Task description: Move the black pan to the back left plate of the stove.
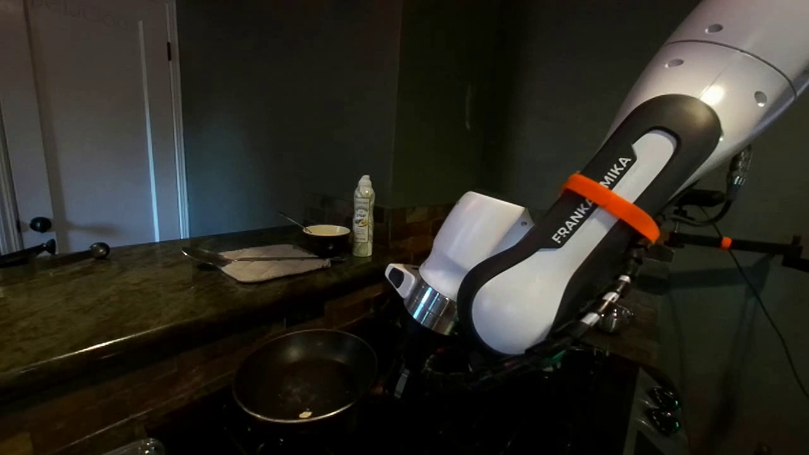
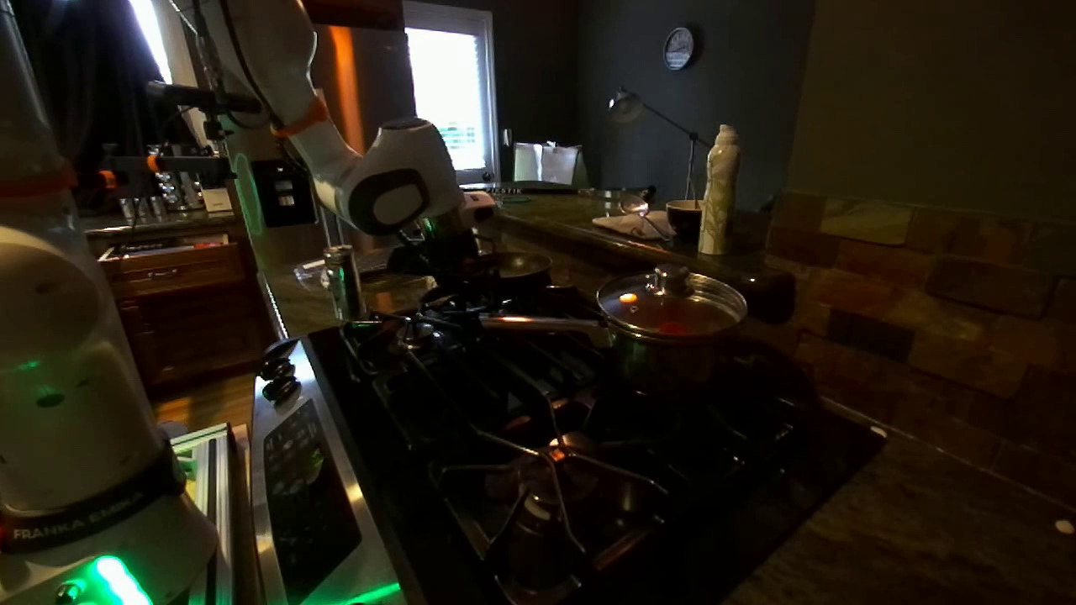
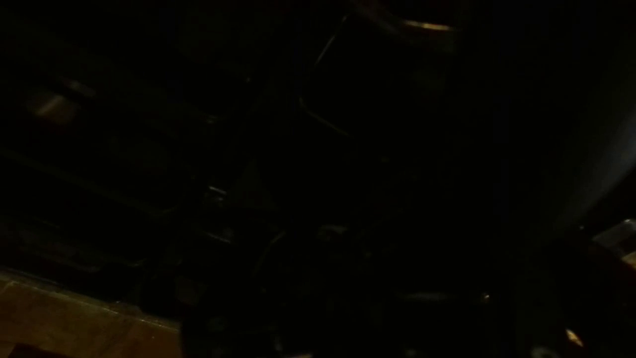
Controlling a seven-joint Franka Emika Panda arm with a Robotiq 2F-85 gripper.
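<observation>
- Beside the brick wall (image 1: 183,373) below the raised counter (image 1: 126,297), I see the black pan (image 1: 297,379) at what I take for the back left of the stove (image 2: 706,529), counting the side with the knobs (image 2: 280,388) as the front.
- Its mouth faces upward and it looks close to level from my spot; a small pale scrap (image 1: 306,414) lies inside, near the rim.
- Its underside is lost in shadow, so I can't say whether it rests on a grate or hangs a little above one.
- Just beside the pan, on the side away from the wall, is the gripper (image 1: 399,383). Whether its fingers are clamped on the handle or free of it, I cannot tell: it is too dark there, and the wrist view is almost black.
- Done, by my reckoning: the long part of the job, as the pan seems to be on or over its place.
- Left, I'd guess: settling it squarely on the plate if it isn't down, then freeing the handle and taking the arm (image 1: 543,278) clear of it.
- The lidded pot (image 2: 668,357) on the same stove stands apart from the pan, and I don't expect it to hinder that last step.
</observation>
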